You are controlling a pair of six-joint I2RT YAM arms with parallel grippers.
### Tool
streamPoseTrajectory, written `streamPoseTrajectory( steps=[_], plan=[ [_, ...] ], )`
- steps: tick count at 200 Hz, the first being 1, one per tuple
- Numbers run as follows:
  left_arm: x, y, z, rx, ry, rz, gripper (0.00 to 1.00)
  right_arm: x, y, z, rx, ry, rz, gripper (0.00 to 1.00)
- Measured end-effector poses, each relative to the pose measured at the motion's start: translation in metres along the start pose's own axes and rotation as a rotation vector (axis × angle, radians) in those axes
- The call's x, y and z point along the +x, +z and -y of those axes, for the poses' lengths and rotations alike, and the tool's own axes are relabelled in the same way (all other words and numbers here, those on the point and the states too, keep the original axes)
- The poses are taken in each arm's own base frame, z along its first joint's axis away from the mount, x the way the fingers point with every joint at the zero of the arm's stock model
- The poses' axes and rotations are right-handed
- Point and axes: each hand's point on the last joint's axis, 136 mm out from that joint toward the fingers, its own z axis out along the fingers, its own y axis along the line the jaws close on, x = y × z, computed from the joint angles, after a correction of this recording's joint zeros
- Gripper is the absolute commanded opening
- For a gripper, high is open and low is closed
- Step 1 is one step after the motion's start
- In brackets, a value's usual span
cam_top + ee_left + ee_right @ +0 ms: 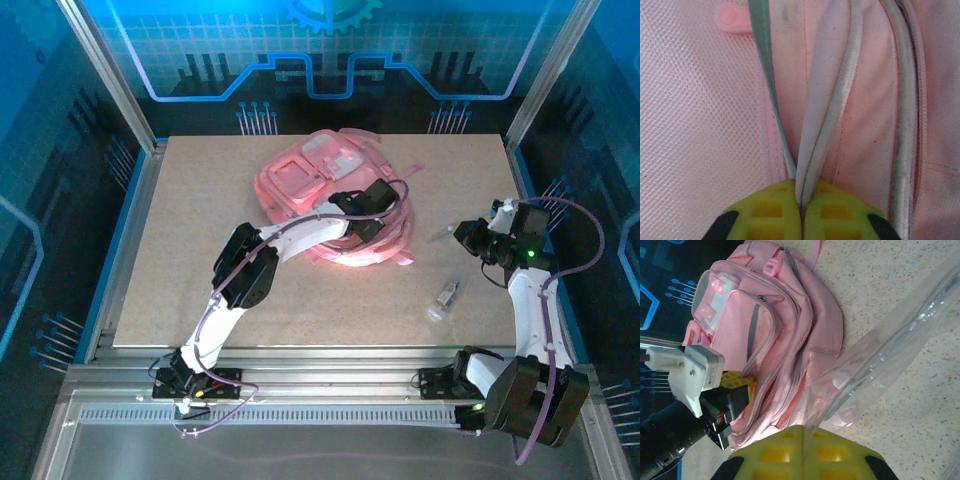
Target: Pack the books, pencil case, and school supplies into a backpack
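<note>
A tan speckled table [200, 300] fills the middle of the top view, edged by an aluminium frame [330, 375] along the bottom and by slanted posts at both upper corners. Behind it stand blue backdrop panels [330, 60] printed with a grid and circuit-like lines. The backpack [300, 180] lies flat just above the centre of that view. It is pink with a paler front pocket, and its loose straps trail toward the lower right. In the right wrist view the backpack [775, 325] takes up the upper left, showing a grey-white patch on its top pocket, a grey strip on the larger pocket and curved zip lines. The left wrist view is close up on the backpack [700, 125]: fine mesh weave on the left, pale piping running top to bottom, a grey-green strip beside it and a pink tab at the upper left. At the bottom of that frame the left gripper [801, 207] has its 2 yellow fingers [772, 210] pressed together on a fold of that pale piping. The right gripper [804, 450] sits at the bottom centre of its own view, fingers together and pinching the edge of a clear plastic bag [890, 340] that runs to the upper right. A small clear oblong item [443, 298] lies on the table at the lower right of the top view, well apart from the backpack.
</note>
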Motion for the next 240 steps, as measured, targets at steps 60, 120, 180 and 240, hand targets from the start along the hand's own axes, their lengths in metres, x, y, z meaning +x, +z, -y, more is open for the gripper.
streamPoseTrajectory(
  steps=[60, 120, 180, 240],
  plan=[
    [-0.023, -0.046, -0.026, 0.162, -0.207, 0.077, 0.00, 0.006, 0.005, -0.016, -0.093, -0.013, -0.011, 0.00],
    [-0.052, -0.112, -0.097, 0.372, -0.562, 0.217, 0.00, 0.031, 0.032, -0.083, -0.275, -0.125, -0.089, 0.00],
    [-0.060, -0.122, -0.081, 0.527, -0.686, 0.203, 0.00, 0.083, 0.100, -0.143, -0.412, -0.230, -0.253, 0.00],
    [-0.067, -0.126, -0.074, 0.593, -0.739, 0.207, 0.00, 0.092, 0.172, -0.161, -0.422, -0.237, -0.287, 0.00]
  ],
)
